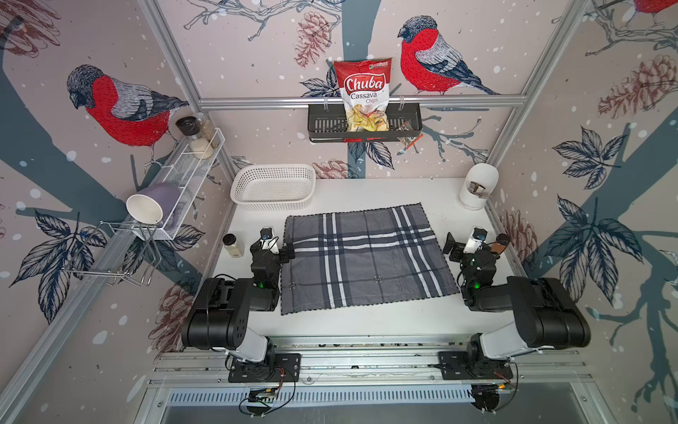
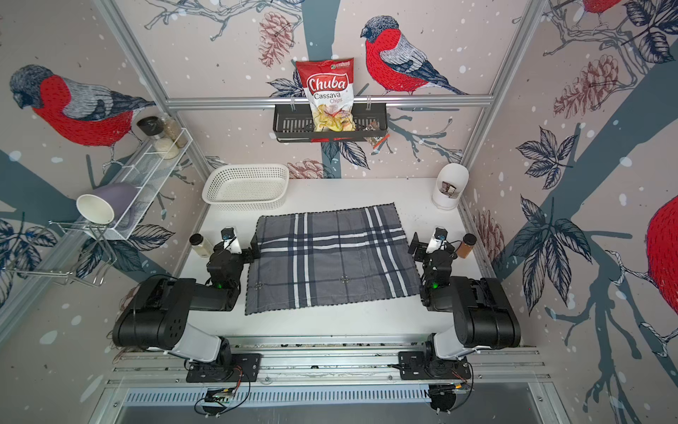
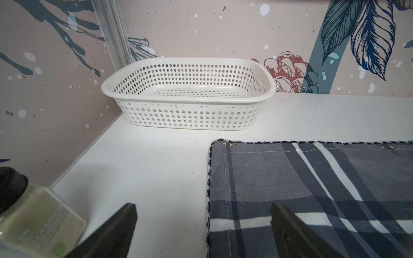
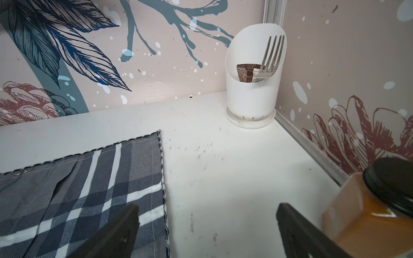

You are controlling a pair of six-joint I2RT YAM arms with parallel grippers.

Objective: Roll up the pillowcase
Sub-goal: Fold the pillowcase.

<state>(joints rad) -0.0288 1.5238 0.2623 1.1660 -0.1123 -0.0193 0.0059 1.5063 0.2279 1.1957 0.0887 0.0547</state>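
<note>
While the pillowcase (image 1: 367, 257) lies flat and unrolled in the middle of the white table (image 1: 367, 323), the left gripper (image 3: 203, 210) straddles its left edge, jaws spread wide, holding nothing; the right gripper (image 4: 207, 207), equally wide and empty, straddles the right edge; a white basket (image 3: 187, 98) sits behind the cloth; a pale jar (image 1: 233, 246) and an amber jar (image 1: 500, 244) stand just outside the grippers.

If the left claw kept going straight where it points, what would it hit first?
Probably the white basket: in the left wrist view it sits straight ahead of the open left gripper, with bare table between. The pillowcase edge lies below it; whether it would brush the cloth is unclear.
</note>
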